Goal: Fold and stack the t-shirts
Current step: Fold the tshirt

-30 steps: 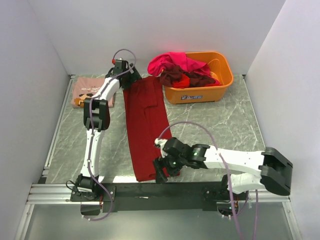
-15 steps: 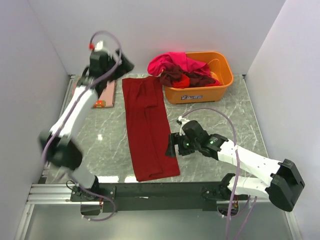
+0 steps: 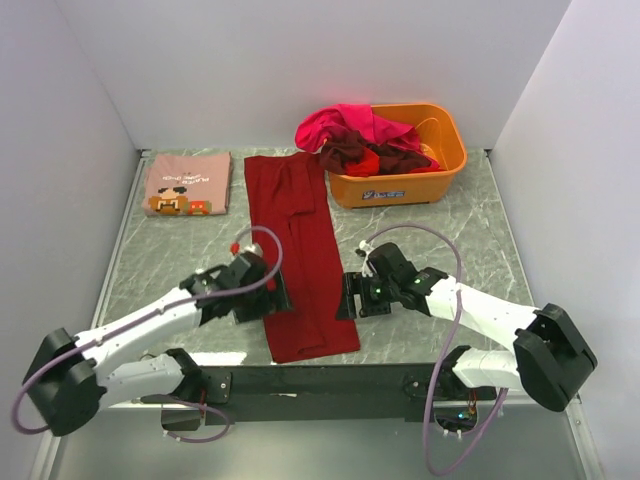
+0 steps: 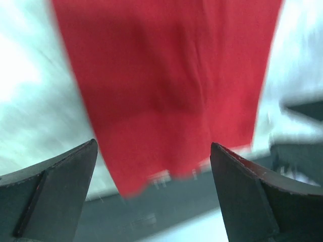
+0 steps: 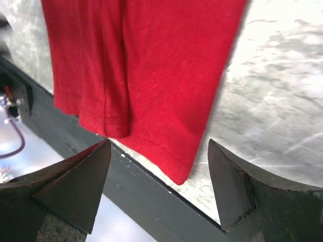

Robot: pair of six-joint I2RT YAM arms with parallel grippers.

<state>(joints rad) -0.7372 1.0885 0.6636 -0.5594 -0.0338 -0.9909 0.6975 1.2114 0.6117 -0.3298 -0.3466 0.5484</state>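
Near edge of the table (image 3: 455,245): a black rail (image 3: 320,381) runs along it, with both arm bases mounted there.

Left gripper (image 3: 273,298): it is positioned over the near-centre of the table, at the left long edge of the dark red t-shirt (image 3: 295,240). The jaws are spread wide with nothing between them. In its wrist view the left gripper (image 4: 153,146) frames the dark red t-shirt (image 4: 171,75) and its near hem. That view is blurred, so contact with the cloth cannot be confirmed.

Right gripper (image 3: 347,297): it is positioned at the right long edge of the same garment, opposite the left gripper. The jaws are spread and hold nothing. In its wrist view the right gripper (image 5: 159,143) looks down on the dark red t-shirt (image 5: 151,60), whose near right corner lies just beside the rail. A stitched hem and a lengthwise fold show clearly.

Dark red t-shirt: it lies flat as a long narrow strip, folded lengthwise. It runs from the near edge up the middle of the table toward the far edge, slightly slanted.

Far-left corner: a pink t-shirt (image 3: 187,183) with a pixel print lies folded into a neat rectangle, well apart from the red one.

Far edge, right of centre: an orange tub (image 3: 400,188) stands just beside the far end of the red strip. A heap of t-shirts (image 3: 360,135), magenta, maroon and red, spills over its left rim.
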